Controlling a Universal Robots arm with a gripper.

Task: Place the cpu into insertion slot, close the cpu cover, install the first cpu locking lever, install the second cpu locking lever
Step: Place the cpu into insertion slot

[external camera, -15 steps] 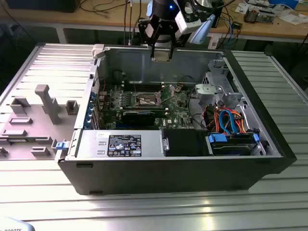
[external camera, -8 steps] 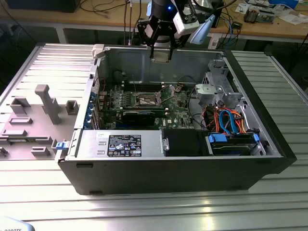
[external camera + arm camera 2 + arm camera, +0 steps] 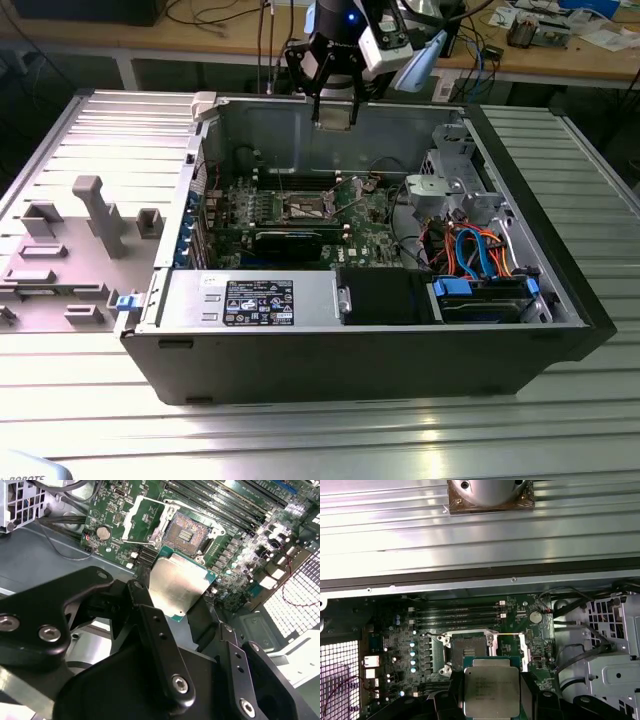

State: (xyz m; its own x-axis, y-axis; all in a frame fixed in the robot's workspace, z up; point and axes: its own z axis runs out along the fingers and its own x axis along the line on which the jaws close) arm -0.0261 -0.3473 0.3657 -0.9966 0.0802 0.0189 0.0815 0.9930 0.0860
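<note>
Exterior view, left to right; grey fixture blocks (image 3: 95, 215) sit on the ribbed metal desk (image 3: 300, 440), well apart from the work; the open computer case (image 3: 350, 340) lies on its side with the motherboard (image 3: 360, 225) facing up.

The insertion slot (image 3: 305, 208) is bare, its contact field uncovered in the second wrist view (image 3: 186, 532); the cpu cover (image 3: 132, 520) is swung back just beside it, so nothing is seated yet.

The jaws hang above the motherboard, closed on two opposite edges of the cpu (image 3: 335, 112); in both wrist views the chip (image 3: 177, 587) (image 3: 491, 690) shows its metal top to the cameras and stands high over the board, short of the slot (image 3: 467, 650).

Risks, as judgement:
- the hold is on thin edges only; a jolt on the way down could let the chip slip or twist, and it would drop onto the board;
- any sideways or rotational offset at touchdown would set the chip on the rim or skewed, and pressing then could bend the contacts;
- the raised cover stands close to the approach; a jaw could clip it;
- farther right, the orange and blue cables (image 3: 470, 250) by the drive cage (image 3: 450, 185) lie clear of the slot; low concern.
</note>
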